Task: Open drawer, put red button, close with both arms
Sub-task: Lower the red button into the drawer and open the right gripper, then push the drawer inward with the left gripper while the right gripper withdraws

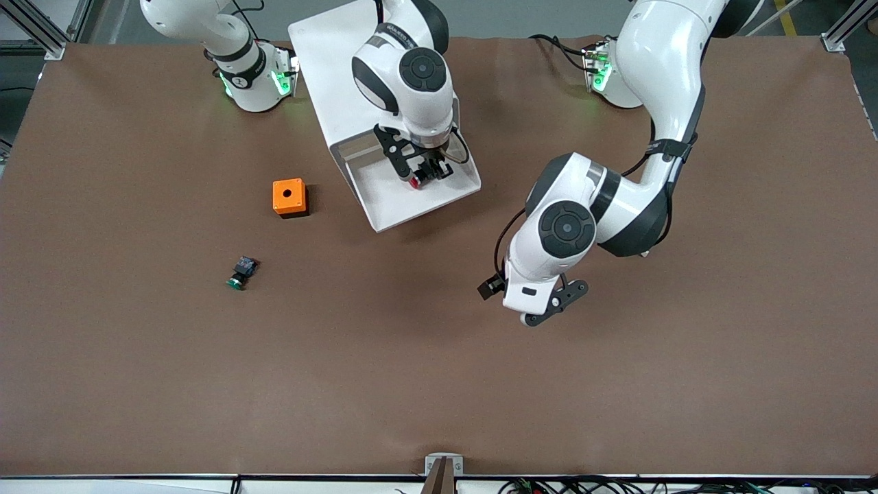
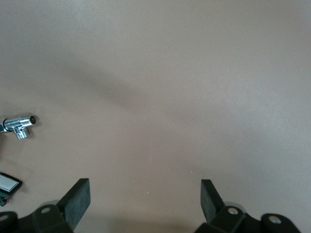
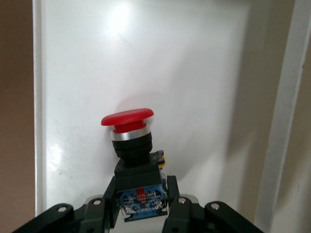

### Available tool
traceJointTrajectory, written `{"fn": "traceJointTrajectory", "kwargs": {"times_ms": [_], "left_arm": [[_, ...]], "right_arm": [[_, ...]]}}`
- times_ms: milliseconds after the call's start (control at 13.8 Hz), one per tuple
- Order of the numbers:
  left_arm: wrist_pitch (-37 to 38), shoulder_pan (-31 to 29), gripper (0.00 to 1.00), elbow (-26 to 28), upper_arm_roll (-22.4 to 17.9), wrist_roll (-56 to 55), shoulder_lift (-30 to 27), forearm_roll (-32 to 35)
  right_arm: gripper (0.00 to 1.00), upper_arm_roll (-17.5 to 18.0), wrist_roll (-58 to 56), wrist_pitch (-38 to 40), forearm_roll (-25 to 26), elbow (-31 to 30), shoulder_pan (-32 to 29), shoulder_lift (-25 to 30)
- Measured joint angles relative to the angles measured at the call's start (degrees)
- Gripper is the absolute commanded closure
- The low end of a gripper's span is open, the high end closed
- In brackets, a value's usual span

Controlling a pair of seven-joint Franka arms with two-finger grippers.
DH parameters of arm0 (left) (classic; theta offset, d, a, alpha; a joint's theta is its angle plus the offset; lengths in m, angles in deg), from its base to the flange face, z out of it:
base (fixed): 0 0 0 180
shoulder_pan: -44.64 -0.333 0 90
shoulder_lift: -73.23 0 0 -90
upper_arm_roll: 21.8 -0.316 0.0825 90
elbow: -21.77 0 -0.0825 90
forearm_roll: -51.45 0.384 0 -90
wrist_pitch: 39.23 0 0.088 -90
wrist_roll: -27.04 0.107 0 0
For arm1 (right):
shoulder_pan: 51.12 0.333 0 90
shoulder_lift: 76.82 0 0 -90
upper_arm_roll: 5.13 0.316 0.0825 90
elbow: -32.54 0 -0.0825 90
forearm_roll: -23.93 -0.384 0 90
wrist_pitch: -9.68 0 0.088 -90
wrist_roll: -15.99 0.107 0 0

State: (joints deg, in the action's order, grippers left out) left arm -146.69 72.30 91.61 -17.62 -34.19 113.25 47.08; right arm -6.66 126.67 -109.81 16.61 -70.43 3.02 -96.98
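left gripper [image 1: 531,302], nearest the camera, waits over bare tabletop [image 1: 617,384], fingers apart. right gripper [image 1: 422,175] is clamped on the red button [image 3: 127,119] over the open drawer [image 1: 384,206]: placing step; next, lower and release.

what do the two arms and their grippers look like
Both arms are glossy white with rounded shells, black bands at the joints and round dark grey caps on the joint sides. Thin black cables loop beside each wrist, and green lights glow at both bases. The left gripper and the right gripper are black, with flat two-finger jaws bolted on with silver screws.
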Motion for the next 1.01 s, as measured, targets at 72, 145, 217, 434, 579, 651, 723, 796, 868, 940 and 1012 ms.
{"fn": "traceJointTrajectory", "kwargs": {"times_ms": [72,145,217,434,579,651,723,796,868,940,1012], "left_arm": [[-0.02,-0.01,0.0,0.0,-0.02,-0.02,-0.01,0.02],[-0.02,-0.02,0.0,0.0,-0.06,-0.02,0.0,0.04],[0.02,-0.02,0.0,0.0,-0.06,-0.02,0.0,0.04],[0.17,0.02,0.0,0.07,0.0,-0.02,0.0,0.04],[0.19,0.1,0.0,0.1,0.06,-0.02,0.0,0.04],[0.2,0.24,0.0,0.12,0.19,-0.02,0.0,0.04],[0.2,0.45,0.0,0.13,0.32,-0.01,0.0,0.04],[0.2,0.74,0.0,0.15,0.34,-0.01,0.0,0.04],[0.2,1.03,0.0,0.18,0.37,-0.02,0.0,0.04],[0.2,1.4,0.0,0.26,0.42,-0.01,0.0,0.04],[0.21,1.83,0.0,0.39,0.46,-0.02,0.0,0.04]], "right_arm": [[0.0,0.0,0.24,0.0,0.0,0.27,0.02,0.0],[0.0,0.0,0.34,0.0,0.0,0.63,0.03,0.0],[0.0,0.0,0.36,0.01,0.18,1.09,0.03,0.0],[0.0,-0.21,0.02,1.24,2.59,2.92,0.03,-0.01],[0.0,-0.64,-3.67,4.63,3.19,4.84,0.02,-0.01],[0.0,-0.94,-6.66,7.03,3.28,6.15,-0.09,-0.01],[0.0,-1.21,-10.12,9.81,3.33,7.74,-0.47,0.0],[0.0,-1.49,-13.98,12.96,3.4,9.65,-1.2,0.02],[0.0,-1.67,-17.91,16.38,3.45,11.81,-2.35,0.05],[0.0,-1.81,-21.58,19.89,3.51,14.07,-3.92,0.09],[0.0,-1.89,-25.5,23.32,3.58,16.32,-5.95,0.2]]}}
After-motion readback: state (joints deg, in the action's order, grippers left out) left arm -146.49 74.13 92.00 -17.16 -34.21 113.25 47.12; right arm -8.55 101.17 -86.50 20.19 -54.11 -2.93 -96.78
